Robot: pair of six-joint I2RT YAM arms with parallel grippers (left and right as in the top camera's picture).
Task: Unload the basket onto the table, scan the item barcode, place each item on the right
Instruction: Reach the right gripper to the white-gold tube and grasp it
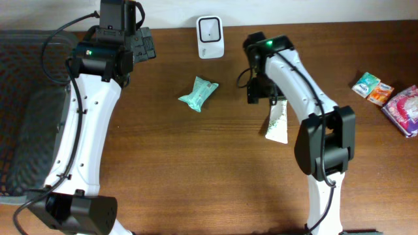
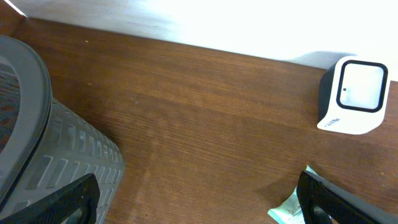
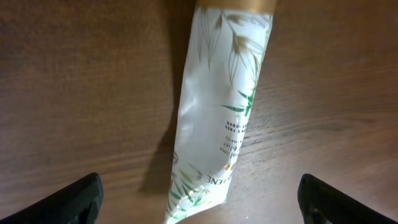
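Right hand [image 3: 199, 180] is spread wide above the tube [image 3: 221, 118], its dark fingers out at either side and touching nothing. The tube lies flat on the surface [image 1: 196, 170], between the centre and the right edge. It's soft white plastic, glossy, printed with green and gold leaves. There's a gold band at one end, cut off at the frame's top. The small print along it is too blurred to read, and I can't make out a barcode. From overhead, the right arm covers the tube's far end.

Left hand [image 2: 198, 180] is open too, gripping nothing, up near the far left corner. Only its two dark fingertips poke into its own camera.

The barcode scanner [image 1: 210, 37] stands at the far edge near the middle. It's a rounded white box, dark at one side, with a pale square window.

A crinkly mint-green packet [image 1: 198, 93] lies near the centre, well apart from the tube.

The grey plastic basket [image 2: 68, 155] sits at the left edge, ribbed wall, smooth rim, half out of frame. I cannot tell what it holds.

By the right edge there's a green-and-white pack [image 1: 366, 83], an orange pack [image 1: 381, 94] just beside it, and a shiny pink packet [image 1: 405, 109], clipped by the frame.
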